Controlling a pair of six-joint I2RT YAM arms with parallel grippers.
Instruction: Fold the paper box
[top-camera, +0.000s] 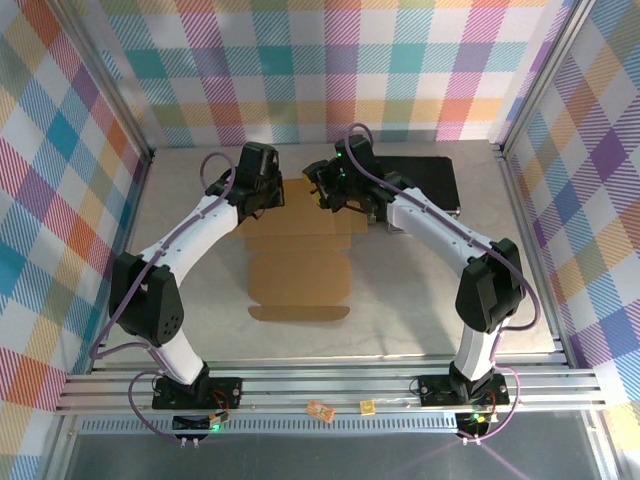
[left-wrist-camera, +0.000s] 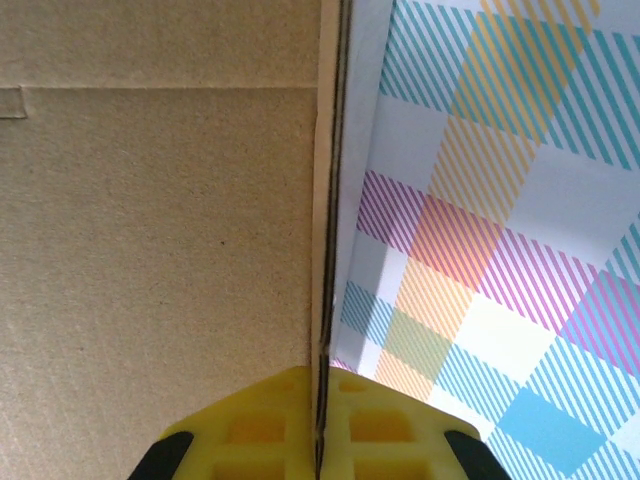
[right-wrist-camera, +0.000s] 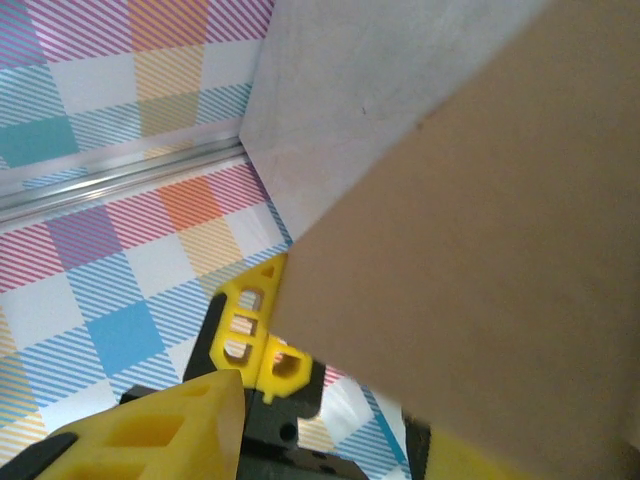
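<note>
Left of the black case (top-camera: 425, 178), the paper box (top-camera: 297, 277) lies mostly flat on the table (top-camera: 400, 310) — near flaps down, far end lifted off the surface. Left gripper (left-wrist-camera: 320, 390): clenched on the box's cardboard edge, that panel standing edge-on in its grip. Right gripper (top-camera: 328, 190): just left of the case, jaws apart — a brown panel leans across its wrist view; whether it touches cannot be told.

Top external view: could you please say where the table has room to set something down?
Bare table lies right of the paper box, up to the right arm, and along the near rail. Crowded far end: left gripper, right gripper and black case.
</note>
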